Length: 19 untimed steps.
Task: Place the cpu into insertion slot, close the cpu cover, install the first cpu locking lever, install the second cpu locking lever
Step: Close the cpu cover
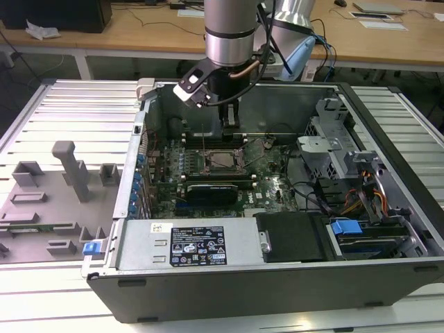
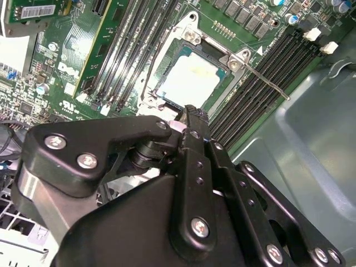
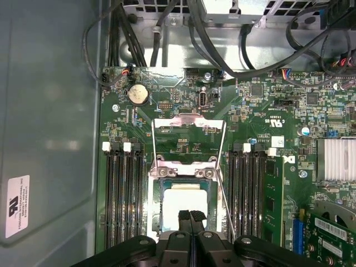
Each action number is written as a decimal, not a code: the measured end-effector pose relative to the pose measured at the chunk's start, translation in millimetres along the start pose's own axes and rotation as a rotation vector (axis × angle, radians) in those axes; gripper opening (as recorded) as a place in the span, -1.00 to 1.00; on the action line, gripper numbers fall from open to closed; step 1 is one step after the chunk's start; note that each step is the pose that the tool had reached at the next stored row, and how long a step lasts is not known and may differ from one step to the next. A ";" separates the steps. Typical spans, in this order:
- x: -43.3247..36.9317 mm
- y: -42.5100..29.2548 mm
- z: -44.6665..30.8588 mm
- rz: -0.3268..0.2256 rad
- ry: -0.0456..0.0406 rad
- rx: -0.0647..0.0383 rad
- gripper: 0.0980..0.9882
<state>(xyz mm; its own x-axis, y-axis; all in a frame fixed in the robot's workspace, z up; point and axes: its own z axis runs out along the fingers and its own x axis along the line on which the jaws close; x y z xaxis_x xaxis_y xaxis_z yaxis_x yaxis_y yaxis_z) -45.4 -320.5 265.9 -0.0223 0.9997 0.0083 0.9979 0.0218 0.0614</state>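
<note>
We see the cpu [image 3: 183, 207] lying flat in the insertion slot [image 3: 157, 208], near the middle of the green board [image 3: 183, 89]. The board is inside an open computer case [image 1: 277, 284]. The case lies on the table [image 1: 62, 104], close to the table's front edge in the exterior view. So the first step looks done to us.

The claw [image 3: 190, 218] hangs right over the cpu. Its two fingers [image 3: 184, 219] are pressed together, and we see nothing between them. We cannot tell if they touch the chip.

The cpu cover [image 3: 189, 121] is not shut yet. It stands tipped back from the slot, and we can see the board through its window. A thin locking lever [image 2: 268, 83] sticks out free beside the slot, not hooked down.

We think the step in hand is closing the cover. That calls for a soft push on the frame so it tips down over the cpu. The push must not bump the chip or the long memory slots [image 3: 122, 200] beside it.
</note>
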 end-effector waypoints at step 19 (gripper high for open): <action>-3.3 85.0 2.7 0.000 0.0006 0.022 -0.98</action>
<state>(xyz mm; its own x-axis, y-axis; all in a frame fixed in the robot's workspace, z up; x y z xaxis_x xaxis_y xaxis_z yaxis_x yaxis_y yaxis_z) 39.7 -322.0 268.4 -0.0222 0.9997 0.0089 0.9990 0.0218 0.0390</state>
